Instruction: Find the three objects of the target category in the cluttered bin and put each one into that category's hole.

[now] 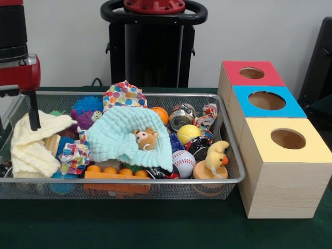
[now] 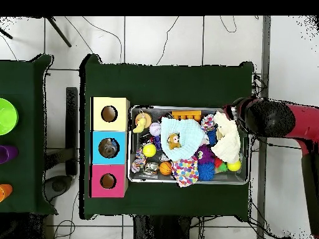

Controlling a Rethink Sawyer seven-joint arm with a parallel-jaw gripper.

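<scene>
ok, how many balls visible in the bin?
At least 5: blue spiky ball at the back, orange ball behind the mint cloth, yellow ball mid-right, baseball front, another yellow ball seen overhead near the arm. Cloths may hide more.

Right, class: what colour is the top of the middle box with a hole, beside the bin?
Blue. The middle box shows it best in the front view, between red and yellow tops.

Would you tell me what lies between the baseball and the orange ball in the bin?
The yellow ball lies between the baseball and the orange ball in the front view.
</scene>
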